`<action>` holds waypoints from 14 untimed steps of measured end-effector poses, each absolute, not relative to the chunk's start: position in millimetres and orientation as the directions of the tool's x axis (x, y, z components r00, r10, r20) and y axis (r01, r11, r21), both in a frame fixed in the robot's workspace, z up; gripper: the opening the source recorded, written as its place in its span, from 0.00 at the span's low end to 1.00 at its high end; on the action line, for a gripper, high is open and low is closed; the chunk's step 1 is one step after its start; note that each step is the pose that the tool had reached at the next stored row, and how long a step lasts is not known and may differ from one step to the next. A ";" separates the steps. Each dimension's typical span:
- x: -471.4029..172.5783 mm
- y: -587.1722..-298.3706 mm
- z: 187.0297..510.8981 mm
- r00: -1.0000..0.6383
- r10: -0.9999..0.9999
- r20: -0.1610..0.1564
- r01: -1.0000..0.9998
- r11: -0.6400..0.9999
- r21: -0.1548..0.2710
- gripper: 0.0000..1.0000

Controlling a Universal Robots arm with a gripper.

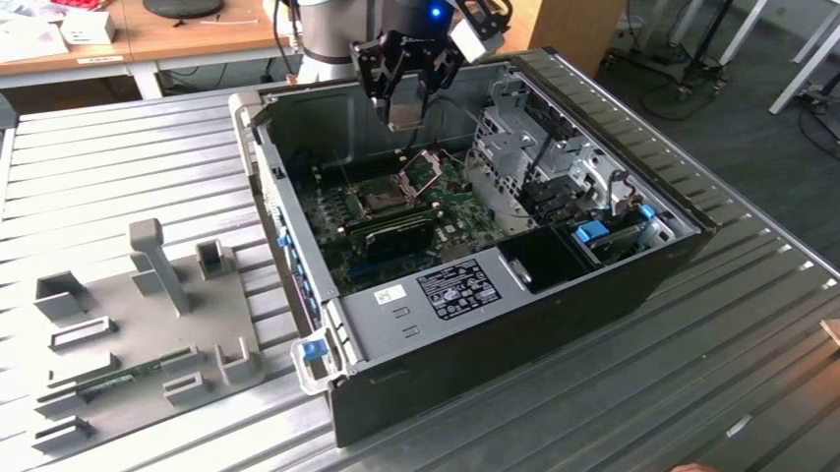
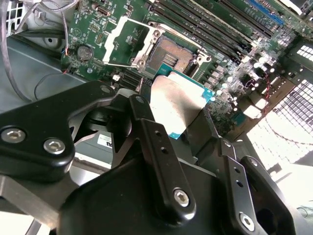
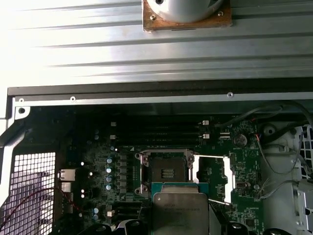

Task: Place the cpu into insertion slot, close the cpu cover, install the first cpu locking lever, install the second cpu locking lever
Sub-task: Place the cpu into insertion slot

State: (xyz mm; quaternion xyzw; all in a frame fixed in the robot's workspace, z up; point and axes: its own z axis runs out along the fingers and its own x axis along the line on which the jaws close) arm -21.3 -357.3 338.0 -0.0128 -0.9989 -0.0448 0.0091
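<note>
1. Clamping the cpu [image 2: 177, 100] by two opposite edges, the black gripper [image 2: 176, 115] is clenched on it in the second wrist view. The chip is flat and square, with a dull silver lid on a green base.
2. In the exterior view, the open tower case [image 1: 552, 324] holds a green motherboard [image 1: 459, 221]. The chip hangs above it, at about twelve o'clock from the insertion slot [image 1: 374, 200].
3. The slot is square, dark and silver-rimmed, its contact bed exposed.
4. The cpu cover [image 1: 427, 167], a thin metal frame, stands open at two o'clock from the slot.
5. A black-and-white label [image 1: 459, 290] sits at five o'clock, its print unreadable.
</note>
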 end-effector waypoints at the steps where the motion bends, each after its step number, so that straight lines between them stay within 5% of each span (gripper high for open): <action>1: -21.3 -357.3 337.7 -1.000 0.025 0.019 0.026 0.996 0.089 0.54; 14: -21.3 -357.3 332.9 -1.000 0.025 0.019 0.026 0.996 0.089 0.54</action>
